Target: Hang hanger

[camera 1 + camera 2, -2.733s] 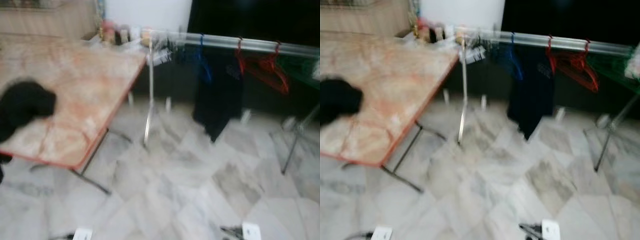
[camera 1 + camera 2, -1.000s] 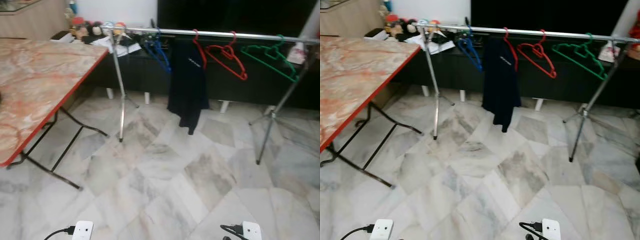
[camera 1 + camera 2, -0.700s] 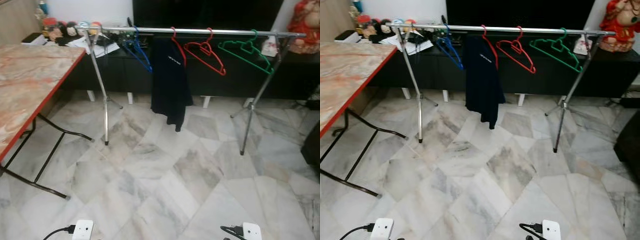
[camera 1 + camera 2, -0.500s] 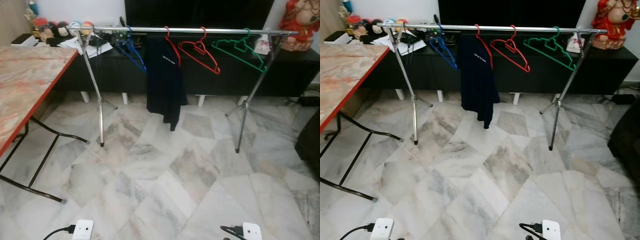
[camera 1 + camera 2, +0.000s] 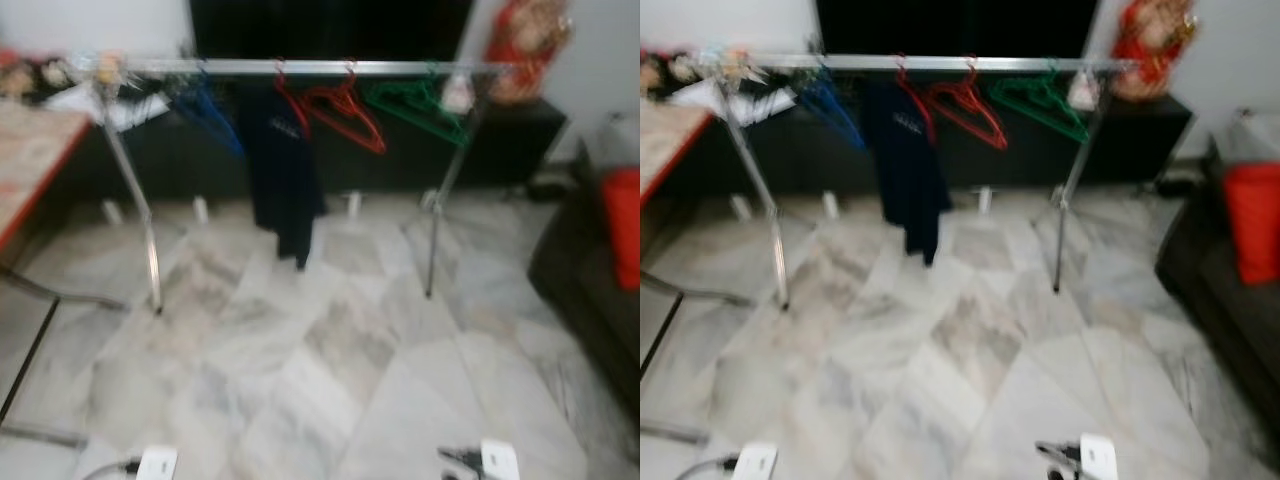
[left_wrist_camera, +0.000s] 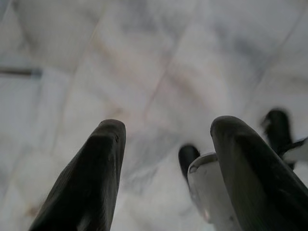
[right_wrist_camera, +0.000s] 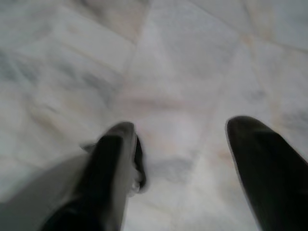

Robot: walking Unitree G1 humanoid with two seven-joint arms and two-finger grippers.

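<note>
A silver clothes rail (image 5: pixel 300 68) on two tripod stands crosses the far side of the room. A blue hanger (image 5: pixel 205 110), a dark garment (image 5: pixel 282 180) on a red hanger, a second red hanger (image 5: pixel 345 110) and a green hanger (image 5: pixel 420 108) all hang from it. Both eye views are blurred. My left gripper (image 6: pixel 166 144) hangs open over the marble floor, with nothing between its fingers. The right gripper (image 7: pixel 192 144) is also open and holds nothing.
A marble-topped table with a red edge (image 5: pixel 25 150) stands at the left. Behind the rail runs a low black cabinet (image 5: pixel 500 140) with a red figure (image 5: pixel 520 45) on it. A dark sofa (image 5: pixel 590 280) with a red thing (image 5: pixel 622 225) on it stands at the right.
The camera has turned to the right: the table has slid to the left edge, the rail has shifted left, and the sofa has come into view. The picture is blurred again.
</note>
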